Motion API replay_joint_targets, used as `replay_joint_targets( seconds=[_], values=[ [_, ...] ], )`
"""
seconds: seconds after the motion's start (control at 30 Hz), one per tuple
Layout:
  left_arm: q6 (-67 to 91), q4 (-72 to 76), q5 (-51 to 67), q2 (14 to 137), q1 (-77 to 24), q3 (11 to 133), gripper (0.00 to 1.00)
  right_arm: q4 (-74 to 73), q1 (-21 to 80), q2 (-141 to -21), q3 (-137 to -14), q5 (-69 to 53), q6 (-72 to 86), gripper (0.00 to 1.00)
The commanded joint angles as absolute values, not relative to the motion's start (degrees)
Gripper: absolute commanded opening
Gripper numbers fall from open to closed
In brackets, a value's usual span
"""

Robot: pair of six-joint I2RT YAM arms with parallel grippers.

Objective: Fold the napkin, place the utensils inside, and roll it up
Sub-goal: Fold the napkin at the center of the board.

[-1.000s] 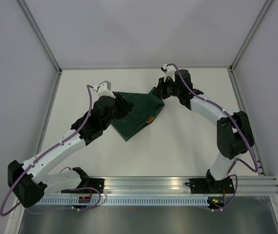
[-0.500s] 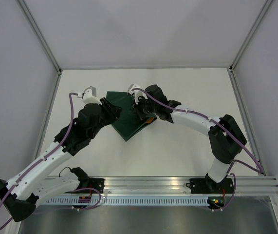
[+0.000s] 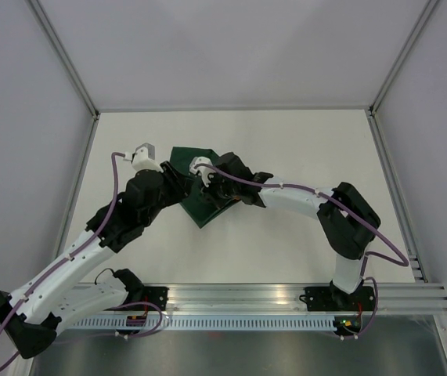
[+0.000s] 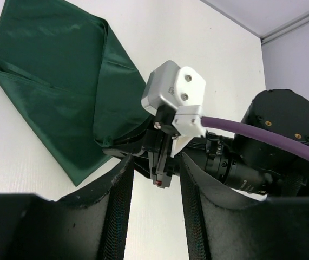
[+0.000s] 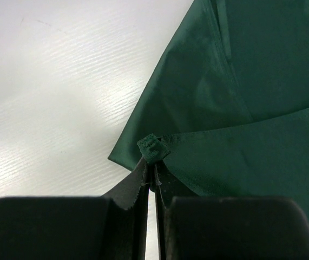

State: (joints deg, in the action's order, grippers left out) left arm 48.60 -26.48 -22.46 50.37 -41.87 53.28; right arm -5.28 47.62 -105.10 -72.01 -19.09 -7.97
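The dark green napkin [image 3: 200, 210] lies partly folded on the white table, mostly covered by both arms in the top view. My right gripper [image 5: 153, 169] is shut on a hemmed corner of the napkin [image 5: 241, 81] and holds that corner over the lower layer of cloth. My left gripper [image 4: 154, 187] stands open just left of the napkin [image 4: 51, 92], with only bare table between its fingers [image 4: 116, 208]. It faces the right wrist's white camera housing [image 4: 174, 92]. In the top view the two grippers meet over the cloth, left gripper [image 3: 179, 182] beside right gripper [image 3: 207, 186]. No utensils show.
White table [image 3: 286, 243] runs to grey walls at the back and both sides. A metal rail [image 3: 286, 294] with the arm bases lines the near edge. The right arm [image 3: 301, 200] stretches across the middle of the table towards the left.
My right gripper has swept left across the napkin, carrying its corner and folding the cloth over. The left arm has drawn back a little to the left, off the cloth.
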Motion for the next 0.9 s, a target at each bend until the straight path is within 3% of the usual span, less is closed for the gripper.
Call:
replay_joint_targets(
  seconds=[0.0, 0.1, 0.57, 0.87],
  values=[
    [50.27, -26.46, -23.03, 48.69, -41.84, 52.38, 0.45, -5.1, 47.99, -106.96, -73.04, -18.11, -8.88, 0.11],
    [50.36, -26.46, -22.76, 48.25, -41.75, 51.86, 0.45, -5.71, 48.25, -108.1, -73.39, -18.37, -9.14, 0.11],
    [50.01, -26.28, -22.5, 48.6, -41.84, 52.21, 0.48, -8.96, 48.96, -109.69, -76.64, -21.89, -8.53, 0.41],
    [44.57, -25.49, -20.57, 52.37, -41.84, 52.91, 0.53, -13.61, 41.32, -108.64, -81.65, -22.85, -4.22, 0.44]
  ],
)
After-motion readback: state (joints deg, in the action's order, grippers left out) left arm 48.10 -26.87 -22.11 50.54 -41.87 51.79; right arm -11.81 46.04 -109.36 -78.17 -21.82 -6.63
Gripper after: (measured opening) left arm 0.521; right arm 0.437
